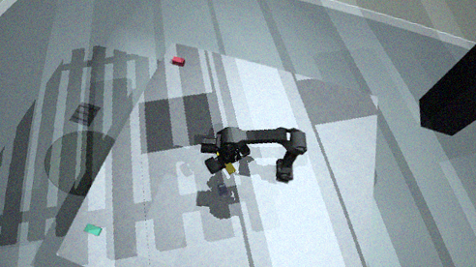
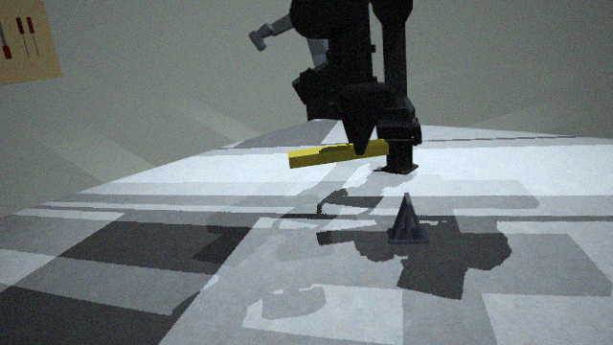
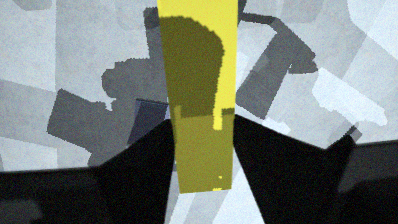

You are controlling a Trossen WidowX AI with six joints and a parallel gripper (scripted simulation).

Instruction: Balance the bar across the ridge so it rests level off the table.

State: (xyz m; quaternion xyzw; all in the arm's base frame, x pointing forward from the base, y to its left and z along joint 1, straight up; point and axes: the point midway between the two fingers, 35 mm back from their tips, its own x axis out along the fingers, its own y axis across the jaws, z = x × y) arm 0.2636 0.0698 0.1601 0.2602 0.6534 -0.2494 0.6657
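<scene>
The yellow bar (image 1: 230, 168) (image 2: 311, 157) (image 3: 200, 90) is held in the air by the gripper (image 1: 224, 160) (image 2: 361, 149) (image 3: 201, 123), above the table (image 1: 301, 223) (image 2: 479, 182) (image 3: 30, 65) and apart from the ridge (image 1: 221, 189) (image 2: 408, 222) (image 3: 148, 117). I see that the fingers are partly closed, about one third open, and they press the bar from its two sides. In the exterior view the bar is higher than the top of the ridge and to the left of it, and it looks somewhat tilted, its left end being lower there. It does not touch the ridge.

The ridge stands on the table, dark, with a narrow top and a wider foot, and the shadow of the arm lies around it. In the top view, the foot of the black arm (image 1: 267, 136) (image 2: 353, 53) is to the right of the ridge and a little higher. Well apart from the ridge, toward the upper left, there is a red block (image 1: 178, 61); toward the lower left there is a green block (image 1: 93, 230).
</scene>
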